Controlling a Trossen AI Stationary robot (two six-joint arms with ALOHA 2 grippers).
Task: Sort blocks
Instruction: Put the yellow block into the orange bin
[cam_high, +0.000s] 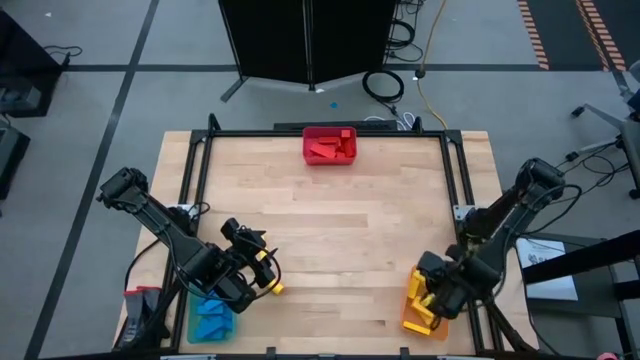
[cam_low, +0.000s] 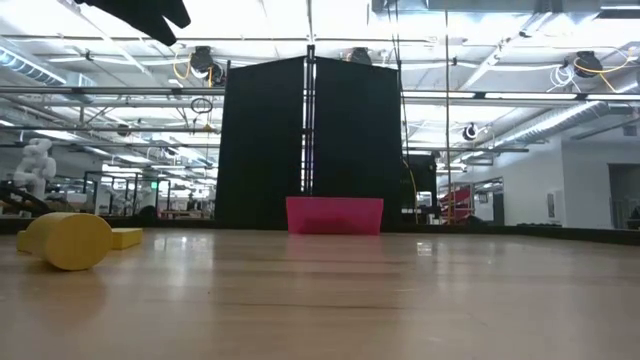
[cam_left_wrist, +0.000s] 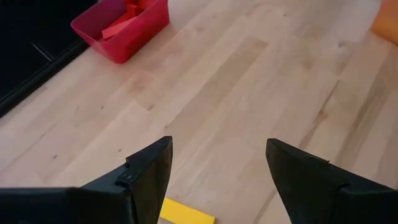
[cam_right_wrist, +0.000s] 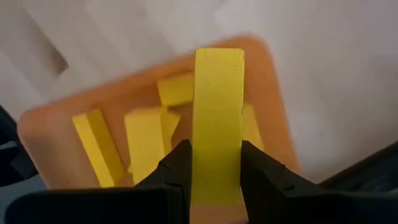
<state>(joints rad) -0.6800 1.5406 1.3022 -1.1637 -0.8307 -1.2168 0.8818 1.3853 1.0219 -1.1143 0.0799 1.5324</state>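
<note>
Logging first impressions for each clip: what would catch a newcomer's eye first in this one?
The right gripper holds a yellow block over the orange bin of yellow blocks at the table's near right corner. The left gripper hangs open above yellow blocks on the wood, beside the bin of blue blocks at the near left. A red bin of red blocks sits at the far edge.
</note>
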